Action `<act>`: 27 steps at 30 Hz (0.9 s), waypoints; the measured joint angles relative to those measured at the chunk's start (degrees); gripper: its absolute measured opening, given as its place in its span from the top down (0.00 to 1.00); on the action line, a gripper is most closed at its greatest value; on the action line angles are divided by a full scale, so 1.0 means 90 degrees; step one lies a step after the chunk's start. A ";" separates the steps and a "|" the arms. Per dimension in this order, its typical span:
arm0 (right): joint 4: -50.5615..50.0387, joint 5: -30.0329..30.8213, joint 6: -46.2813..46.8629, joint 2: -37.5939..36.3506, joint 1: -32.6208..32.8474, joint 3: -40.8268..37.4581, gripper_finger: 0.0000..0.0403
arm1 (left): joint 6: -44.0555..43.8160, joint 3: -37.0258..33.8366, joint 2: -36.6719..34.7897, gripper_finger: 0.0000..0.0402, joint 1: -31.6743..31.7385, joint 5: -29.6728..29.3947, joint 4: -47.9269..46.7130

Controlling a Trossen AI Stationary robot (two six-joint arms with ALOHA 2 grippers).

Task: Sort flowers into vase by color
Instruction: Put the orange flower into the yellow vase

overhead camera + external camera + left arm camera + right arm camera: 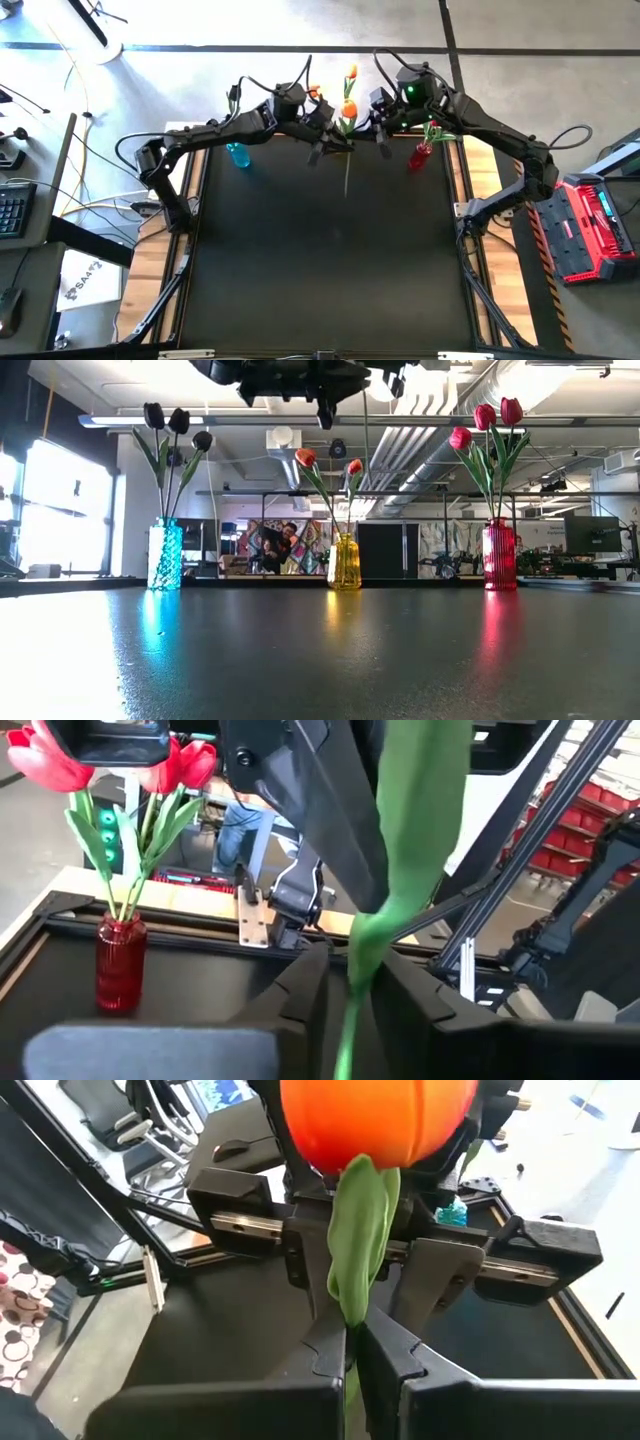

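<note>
At the far left of the black tabletop (320, 660) stands the blue vase (165, 555), holding three black tulips (178, 422). From above it sits just beside the left arm, near the tabletop's back edge.

The left end effector (318, 152) hangs above the back middle of the tabletop. In its wrist view its fingers (300, 990) stand on either side of a green stem (352, 1010), close against it; whether they press it cannot be told.

At the middle of the back edge is the yellow vase (344, 561) with two orange tulips (306, 457) already in it. Above it, between the two end effectors, a third orange tulip (348, 109) is held upright, its stem hanging down past both. In the low view the thin stem comes down from the dark arms at the top, over the yellow vase.

The right end effector (383, 148) is closed on that stem just under the orange head, with the leaf (358, 1240) folded down between its fingers (325, 1350).

At the far right stands the red vase (498, 556) with three red tulips (487, 420), just beside the right arm.
</note>
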 joint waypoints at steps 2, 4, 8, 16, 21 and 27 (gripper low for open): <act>0.0002 -0.0011 -0.0003 0.0002 0.0000 0.0000 1.00 | -0.0001 0.0000 0.0000 0.87 -0.0009 0.0002 0.0001; -0.0001 -0.0018 -0.0006 0.0002 0.0000 0.0000 1.00 | 0.0017 0.0000 0.0000 0.89 -0.0030 -0.0002 -0.0015; -0.0002 -0.0083 -0.0095 0.0002 0.0005 0.0000 1.00 | 0.0050 0.0000 0.0000 0.89 -0.0075 -0.0015 -0.0040; 0.0007 -0.0162 -0.0098 0.0002 0.0005 0.0000 1.00 | 0.0057 0.0000 0.0000 0.84 -0.0076 -0.0027 -0.0045; 0.0028 0.0057 -0.0097 -0.0008 -0.0022 0.0000 1.00 | 0.0049 0.0000 0.0000 0.88 0.0020 -0.0049 -0.0053; 0.0053 0.0425 -0.0096 -0.0074 -0.0119 0.0000 0.93 | 0.0057 0.0000 0.0000 0.99 0.0285 -0.0130 -0.0048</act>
